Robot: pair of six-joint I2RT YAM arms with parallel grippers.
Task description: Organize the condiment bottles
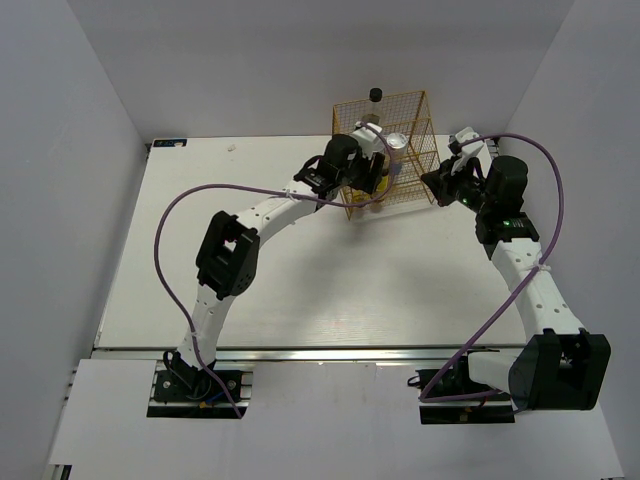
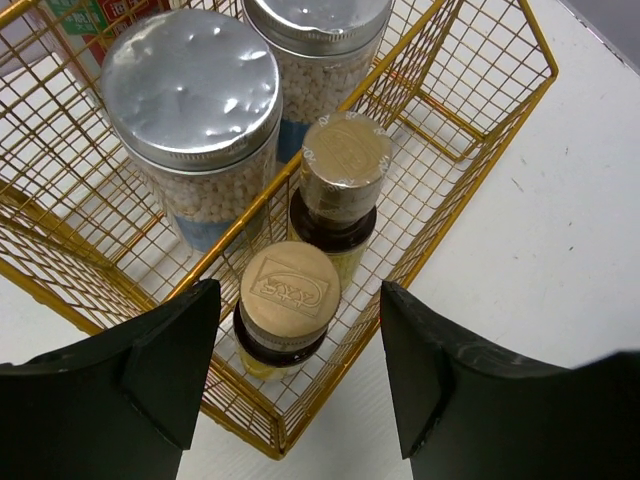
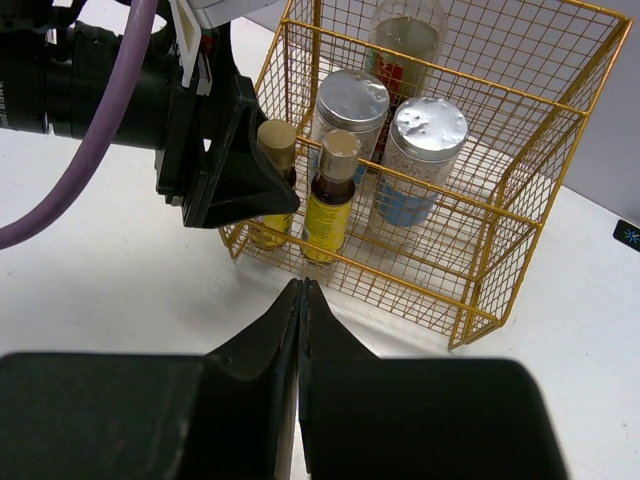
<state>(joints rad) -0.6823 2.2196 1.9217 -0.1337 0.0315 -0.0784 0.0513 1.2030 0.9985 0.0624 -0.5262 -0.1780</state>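
Left tool (image 2: 298,300), jaws parted, straddles the upright small yellow bottle (image 2: 288,305) at the gold wire rack (image 2: 478,180) front; right tool (image 3: 301,300) closed, farther off.

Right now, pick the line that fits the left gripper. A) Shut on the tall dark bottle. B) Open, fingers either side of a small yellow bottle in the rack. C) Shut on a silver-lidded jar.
B: the left gripper stands open, its fingers flanking a small yellow bottle that stands in the gold wire rack, a gap on each side.

rack (image 3: 430,310): small bottles (image 3: 330,195) front | jars (image 3: 425,140) behind them | tall bottle (image 3: 405,40) rearmost
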